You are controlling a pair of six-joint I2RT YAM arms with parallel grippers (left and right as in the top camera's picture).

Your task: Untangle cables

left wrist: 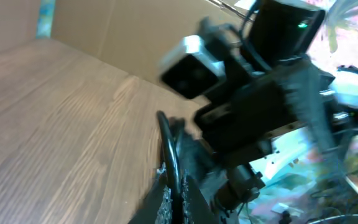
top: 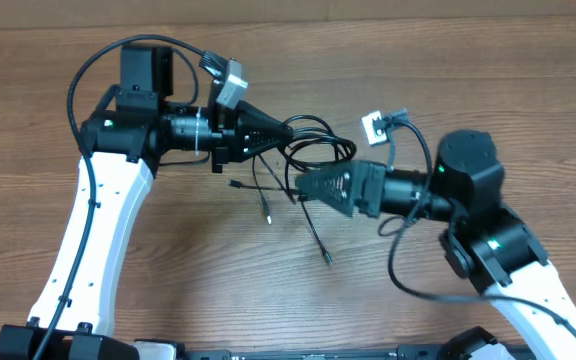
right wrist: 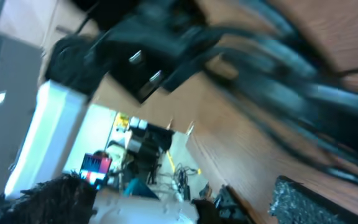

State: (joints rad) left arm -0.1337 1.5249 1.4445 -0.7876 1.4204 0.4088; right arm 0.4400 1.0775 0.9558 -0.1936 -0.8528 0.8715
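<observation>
Several thin black cables hang tangled above the wooden table between my two grippers. Loose plug ends trail toward the front and to the left. My left gripper is at the left side of the tangle. In the left wrist view it is shut on one black cable that runs up between the jaws. My right gripper is just below the tangle, tip pointing left. In the blurred right wrist view its jaws are apart with nothing between them, and the cables streak across above.
The right arm's body and white wrist camera fill the left wrist view, close in front of the left gripper. A cardboard wall stands along the table's far edge. The two arms' own thick wires loop beside them.
</observation>
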